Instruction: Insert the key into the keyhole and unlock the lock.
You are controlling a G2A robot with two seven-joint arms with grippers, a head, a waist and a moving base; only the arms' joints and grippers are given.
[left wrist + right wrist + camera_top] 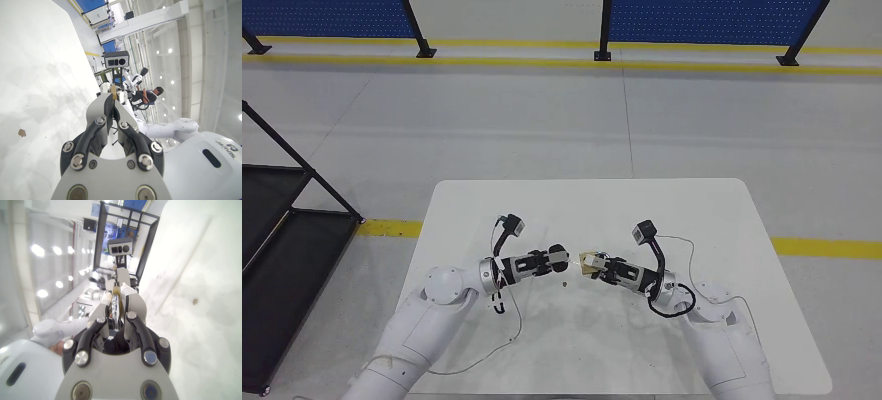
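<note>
padlock (115, 310): brass body with a chrome shackle, sitting right between the right gripper's (117, 295) fingers, shackle end toward the wrist, body poking out past the tips
right gripper: clamped down on the padlock, holding it up off the white table (542, 210), roughly mid-table
left gripper (113, 100): black pads pinched basically together, only a sliver between them
key (576, 258): thin pale bit running from the left gripper's tips over to the padlock; honestly can't tell if it's actually in the keyhole
grippers vs each other: pointed tip to tip, nearly touching, padlock in the middle
brown speck (22, 133): on the table just beside where the two meet
</note>
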